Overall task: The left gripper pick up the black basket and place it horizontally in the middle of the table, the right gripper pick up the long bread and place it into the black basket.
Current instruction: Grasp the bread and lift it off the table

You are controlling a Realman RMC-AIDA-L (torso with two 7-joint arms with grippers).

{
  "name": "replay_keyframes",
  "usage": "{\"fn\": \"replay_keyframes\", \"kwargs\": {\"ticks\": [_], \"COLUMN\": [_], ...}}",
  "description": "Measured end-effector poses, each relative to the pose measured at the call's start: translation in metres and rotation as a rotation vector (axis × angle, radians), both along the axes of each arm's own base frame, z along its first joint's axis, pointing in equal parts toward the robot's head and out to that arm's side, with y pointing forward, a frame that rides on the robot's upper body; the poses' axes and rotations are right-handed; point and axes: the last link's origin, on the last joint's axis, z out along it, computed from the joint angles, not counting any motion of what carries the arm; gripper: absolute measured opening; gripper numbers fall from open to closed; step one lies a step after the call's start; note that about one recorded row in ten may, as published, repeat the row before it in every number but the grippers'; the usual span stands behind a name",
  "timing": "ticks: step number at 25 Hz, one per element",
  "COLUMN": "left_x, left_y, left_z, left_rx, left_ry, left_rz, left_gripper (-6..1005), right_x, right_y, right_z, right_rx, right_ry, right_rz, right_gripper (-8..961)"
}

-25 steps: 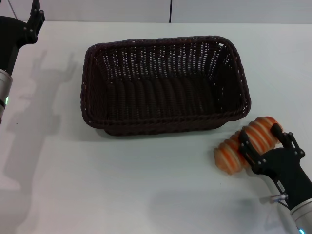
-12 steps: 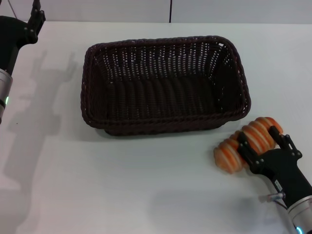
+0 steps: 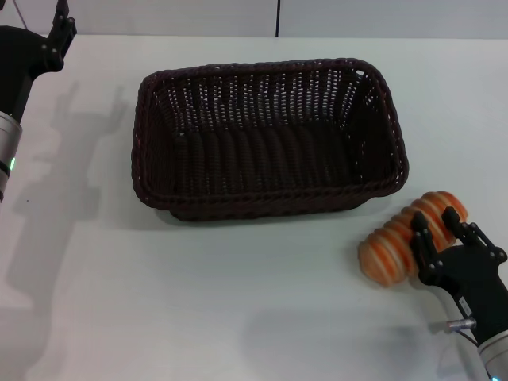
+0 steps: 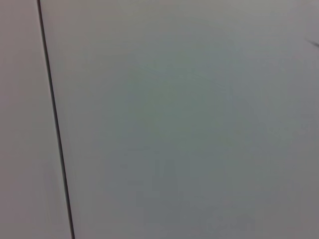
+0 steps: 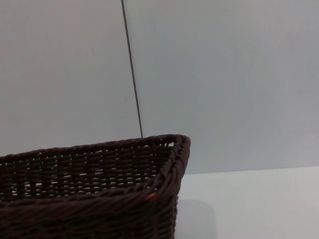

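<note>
long bread lies on the counter, long axis diagonal, just off black basket's near-right corner. Right pincer straddles it crosswise, fingers closing on its right half. Basket sits up-left. Left pincer parked far-left; grip open.

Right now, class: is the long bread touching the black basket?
Apart. The head view shows bare table between the long bread and the black basket.

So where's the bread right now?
In the head view the bread lies on the table at near right, outside the basket, between the right gripper fingers.
</note>
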Motion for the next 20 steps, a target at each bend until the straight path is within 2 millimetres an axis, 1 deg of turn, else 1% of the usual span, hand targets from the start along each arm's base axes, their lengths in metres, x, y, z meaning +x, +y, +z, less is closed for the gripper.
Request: {"fn": "replay_keyframes", "kwargs": {"ticks": [4, 7, 12, 18, 20], "left_x": [-0.0005, -0.0009, -0.0018, -0.002, -0.0022], "left_y": [-0.0001, -0.0004, -0.0009, -0.0008, -0.0004], "left_z": [0.0005, 0.0006, 0.0007, 0.0006, 0.0002], "left_rx": [0.001, 0.001, 0.0, 0.0, -0.002], "left_ry": [0.002, 0.002, 0.003, 0.004, 0.006], "left_rz": [0.0, 0.002, 0.004, 0.005, 0.006], "left_gripper": [788, 788, 788, 787, 787], "right_x": [0.0003, 0.0004, 0.0013, 0.0007, 0.0006], "right_y": [0.0004, 0.0007, 0.0019, 0.0021, 0.0022], "right_z": [0.0005, 0.0007, 0.0019, 0.0033, 0.0036], "right_rx": [0.002, 0.002, 0.011, 0.021, 0.022], "right_ry": [-0.002, -0.003, -0.005, -0.003, -0.004], "right_rz": [0.0, 0.001, -0.003, 0.002, 0.002], "right_gripper": [517, 369, 320, 140, 114]}}
